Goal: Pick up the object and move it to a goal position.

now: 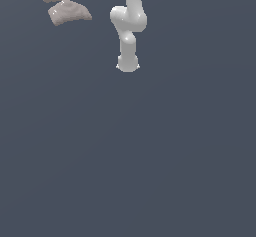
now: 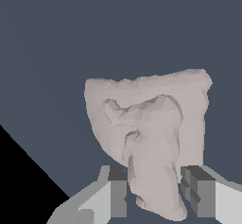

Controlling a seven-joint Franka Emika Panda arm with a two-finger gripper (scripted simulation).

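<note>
Gripping object (image 2: 156, 138), end effector (image 2: 156, 192) fingers either side, touching

The arm (image 1: 128, 23) is glossy white, built of rounded, bulbous segments narrowing to a small flared base. The tool (image 2: 156, 192) has pale grey fingers (image 2: 118, 197) faced with darker grey blocky pads.

object (image 2: 156, 124): pale pinkish-beige, matt, mottled, lumpy faceted surface, stone-like look
arm (image 1: 128, 21): glossy white, smooth, plastic-like, bright highlights
gripper (image 2: 158, 197): light grey body, smooth, slight sheen
fingers (image 2: 118, 197): darker grey pads, matt, blocky
floor (image 1: 150, 156): flat slate blue-grey, matt, untextured
</note>
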